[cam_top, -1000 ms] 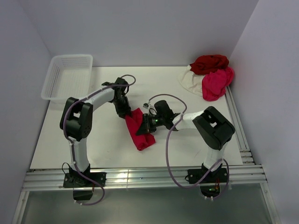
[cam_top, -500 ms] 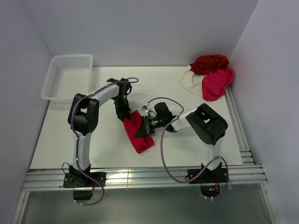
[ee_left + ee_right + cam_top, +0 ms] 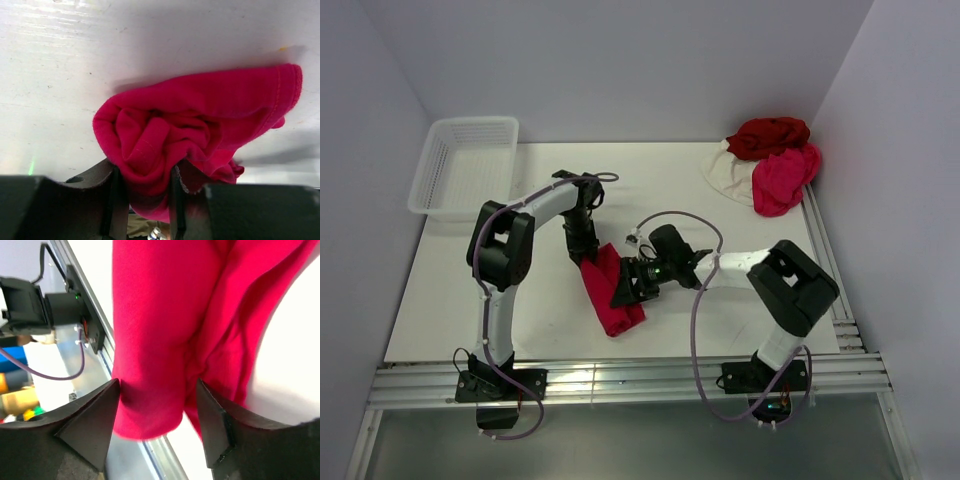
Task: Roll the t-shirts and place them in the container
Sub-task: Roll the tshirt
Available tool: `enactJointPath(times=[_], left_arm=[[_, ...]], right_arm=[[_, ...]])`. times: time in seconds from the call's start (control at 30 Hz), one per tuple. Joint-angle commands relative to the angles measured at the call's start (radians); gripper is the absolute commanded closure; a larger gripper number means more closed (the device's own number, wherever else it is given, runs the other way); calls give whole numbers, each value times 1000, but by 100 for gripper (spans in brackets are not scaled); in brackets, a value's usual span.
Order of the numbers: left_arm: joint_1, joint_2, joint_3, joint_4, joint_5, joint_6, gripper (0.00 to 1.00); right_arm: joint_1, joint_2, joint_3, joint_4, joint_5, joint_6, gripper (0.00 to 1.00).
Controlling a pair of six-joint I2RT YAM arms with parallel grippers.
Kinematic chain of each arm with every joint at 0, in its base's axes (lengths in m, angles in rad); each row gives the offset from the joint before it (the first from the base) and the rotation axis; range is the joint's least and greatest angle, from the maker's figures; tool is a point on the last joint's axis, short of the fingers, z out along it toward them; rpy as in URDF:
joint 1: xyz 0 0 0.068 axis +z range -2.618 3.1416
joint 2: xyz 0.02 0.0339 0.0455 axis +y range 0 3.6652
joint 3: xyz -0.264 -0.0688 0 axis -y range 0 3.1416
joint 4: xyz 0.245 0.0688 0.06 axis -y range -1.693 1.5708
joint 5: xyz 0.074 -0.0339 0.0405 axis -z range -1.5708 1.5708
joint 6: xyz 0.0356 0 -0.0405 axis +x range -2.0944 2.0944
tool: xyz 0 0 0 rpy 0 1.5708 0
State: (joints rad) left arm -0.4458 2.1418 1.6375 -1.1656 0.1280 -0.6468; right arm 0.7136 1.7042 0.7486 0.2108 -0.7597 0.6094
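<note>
Left gripper: jaws narrow, pinching a fold of the crimson t-shirt.
Right gripper: jaws wide, the shirt's bunched cloth between them; contact with the fingers looks loose, hard to tell.
Other t-shirts: heaped well apart from both jaws.

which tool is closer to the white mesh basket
Left. The left tool, pinching the far end of the crimson t-shirt, sits to the near right of the basket; the right tool straddles the shirt farther right and nearer the arm bases.
</note>
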Motion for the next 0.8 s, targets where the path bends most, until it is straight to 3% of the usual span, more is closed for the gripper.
enactJointPath(times=[0.0, 0.07, 0.1, 0.3, 0.37, 0.77], left_arm=[[-10, 7, -21, -34, -88, 19, 100], [-19, 12, -18, -35, -93, 15, 100], [-27, 15, -19, -32, -91, 13, 100], [-51, 33, -8, -42, -94, 10, 100], [-53, 30, -2, -45, -96, 9, 100], [-53, 33, 16, -52, -68, 9, 100]], right_arm=[[37, -101, 8, -135, 114, -56, 16], [59, -129, 46, -191, 155, -72, 15], [69, -138, 60, -244, 199, -92, 0], [161, -127, 234, -476, 387, -157, 0], [216, -94, 328, -578, 526, -169, 0], [380, 90, 543, -757, 832, -169, 0]])
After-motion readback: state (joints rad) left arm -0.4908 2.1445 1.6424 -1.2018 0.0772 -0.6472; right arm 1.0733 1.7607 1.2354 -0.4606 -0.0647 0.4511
